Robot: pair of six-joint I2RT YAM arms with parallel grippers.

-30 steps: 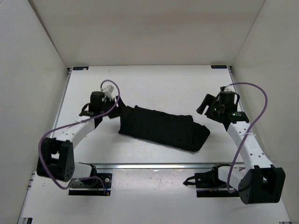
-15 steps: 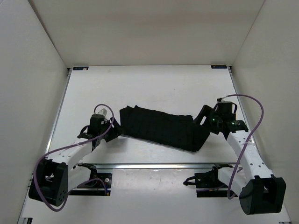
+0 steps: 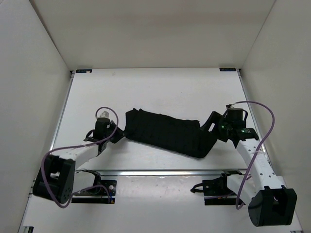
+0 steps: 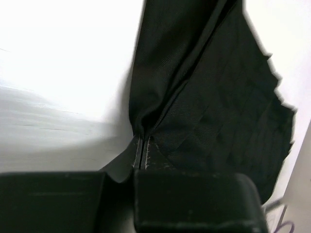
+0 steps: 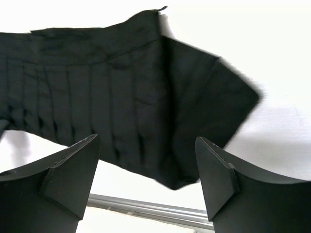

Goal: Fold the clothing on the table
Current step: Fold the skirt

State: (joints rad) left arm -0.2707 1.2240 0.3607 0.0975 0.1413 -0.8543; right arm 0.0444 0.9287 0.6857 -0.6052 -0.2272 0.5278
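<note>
- The left gripper [image 3: 118,134], low over the near-left of the white table [image 3: 160,90], is pinched closed on the left end of the black pleated clothing [image 3: 165,132]. Its wrist view shows the fabric caught between the fingers [image 4: 184,199].
- The clothing lies as a long folded band across the table's middle, slanting toward the near right.
- The right gripper [image 3: 213,127], jaws spread wide, sits at the clothing's right end, gripping nothing.

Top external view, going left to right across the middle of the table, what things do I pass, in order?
left gripper, shut on the garment's left end → the clothing, a long black ribbed bundle lying on the table → right gripper, open at the garment's right end.
</note>
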